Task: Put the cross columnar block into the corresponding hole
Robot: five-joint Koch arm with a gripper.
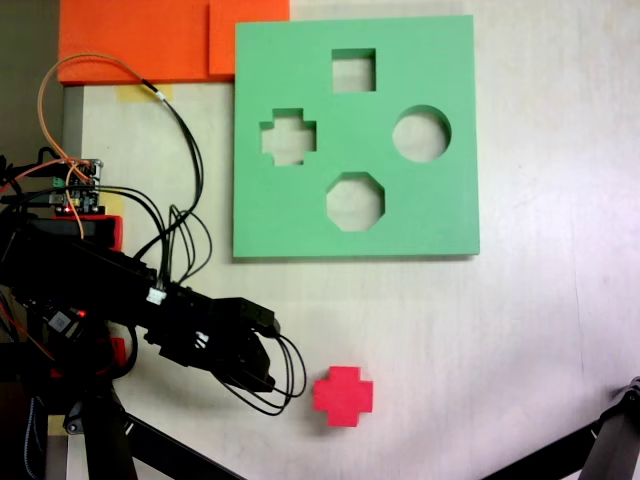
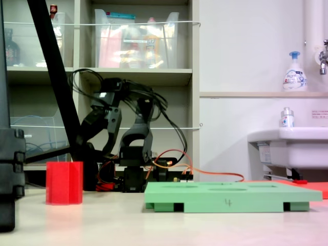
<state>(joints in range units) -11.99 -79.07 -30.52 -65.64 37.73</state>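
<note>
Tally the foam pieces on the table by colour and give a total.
Red: 1, the cross columnar block
Green: 1, the square board with four cutouts
Orange: 2, the overlapping sheets at the top edge of the fixed view from above
Total: 4

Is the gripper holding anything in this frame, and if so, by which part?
Nothing is held. The gripper is apart from the red cross block, which stands free on the table, short of the green board.
</note>
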